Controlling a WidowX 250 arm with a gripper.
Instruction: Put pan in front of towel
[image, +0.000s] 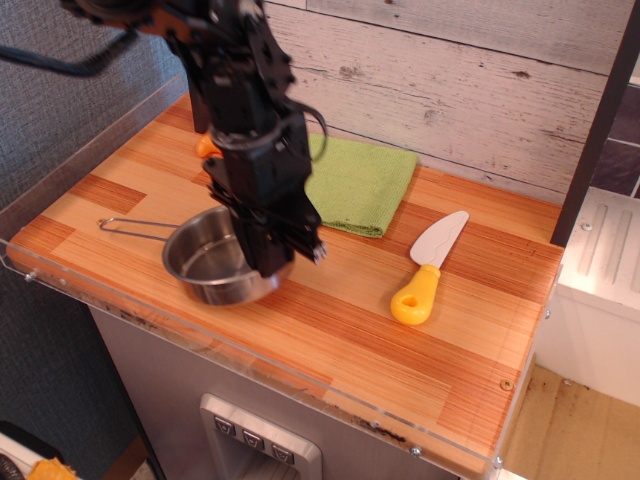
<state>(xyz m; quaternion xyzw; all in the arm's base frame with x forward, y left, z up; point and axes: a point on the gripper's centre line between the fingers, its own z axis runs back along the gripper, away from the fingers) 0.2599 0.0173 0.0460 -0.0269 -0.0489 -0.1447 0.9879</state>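
Observation:
The steel pan (205, 268) is held tilted low over the wooden table (380, 330), its right side raised, near its front left edge, with its thin wire handle (135, 227) pointing left. It lies in front of and to the left of the green towel (358, 186), which is flat at the back of the table. My gripper (277, 256) comes down from above and is shut on the pan's right rim. The arm hides the towel's left edge.
A grey knife with a yellow handle (424, 272) lies right of the pan and in front of the towel's right side. An orange croissant toy (204, 148) is mostly hidden behind the arm. A clear raised lip (90, 130) edges the table on the left and front.

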